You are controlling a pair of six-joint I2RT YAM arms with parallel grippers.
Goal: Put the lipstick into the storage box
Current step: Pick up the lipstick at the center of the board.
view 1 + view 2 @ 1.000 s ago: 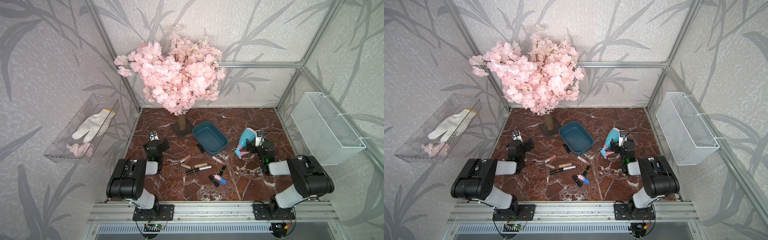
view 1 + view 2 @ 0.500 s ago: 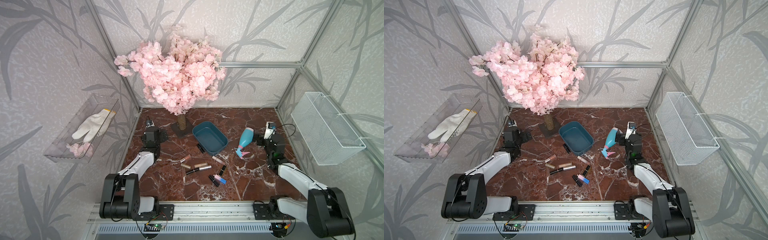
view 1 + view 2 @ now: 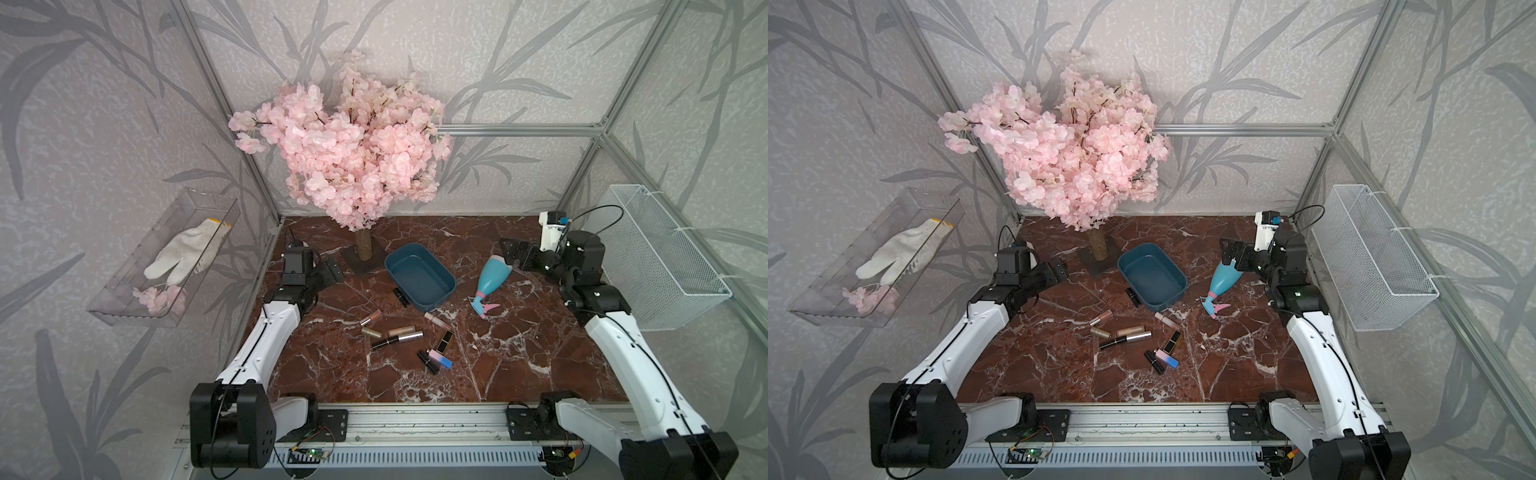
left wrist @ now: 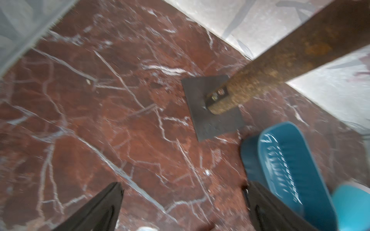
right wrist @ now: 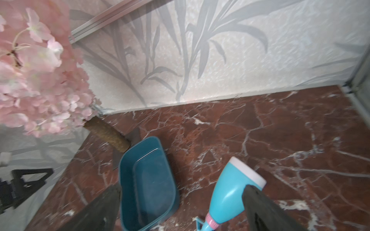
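Both arms, left arm (image 3: 274,328) & right arm (image 3: 623,357), are showing long white shell links w/ black joints btwn. A thin black cable (image 3: 255,343) is running along each white link. Right at the rail (image 3: 415,424), black base plates (image 3: 330,424) are sitting bolted down, beside bulky black shoulder blocks (image 3: 228,424) w/ small round holes. Farthest from the rail, left gripper (image 4: 184,200) & right gripper (image 5: 183,197) are showing matte black tapered fingers; a white cam module (image 3: 550,230) w/ blue tab is sitting on the right wrist.

L fingers (image 4: 96,210) wide apart over marble top (image 4: 100,120); storage box (image 4: 284,160) nr trunk (image 4: 260,80) + base plate (image 4: 216,124).
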